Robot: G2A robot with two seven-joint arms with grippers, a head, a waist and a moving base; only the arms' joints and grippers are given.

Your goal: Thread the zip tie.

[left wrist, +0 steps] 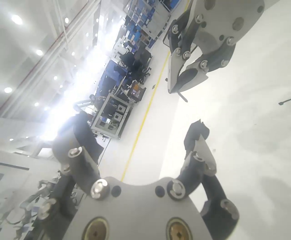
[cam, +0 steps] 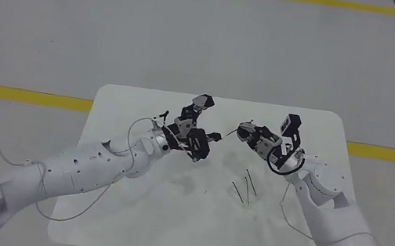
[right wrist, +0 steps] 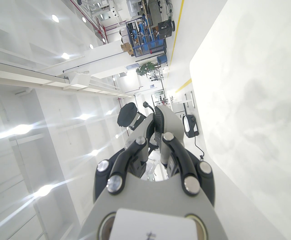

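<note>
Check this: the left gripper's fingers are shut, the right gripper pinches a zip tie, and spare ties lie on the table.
Not quite: the left gripper has its fingers open, spread wide in the left wrist view. The right gripper does pinch a zip tie, and spare ties lie on the table.

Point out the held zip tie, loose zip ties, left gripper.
held zip tie (left wrist: 183, 97): left wrist view, protruding end.
loose zip ties (cam: 250, 186): top view, mid-strap.
left gripper (left wrist: 139, 121): left wrist view, between fingertips.
</note>
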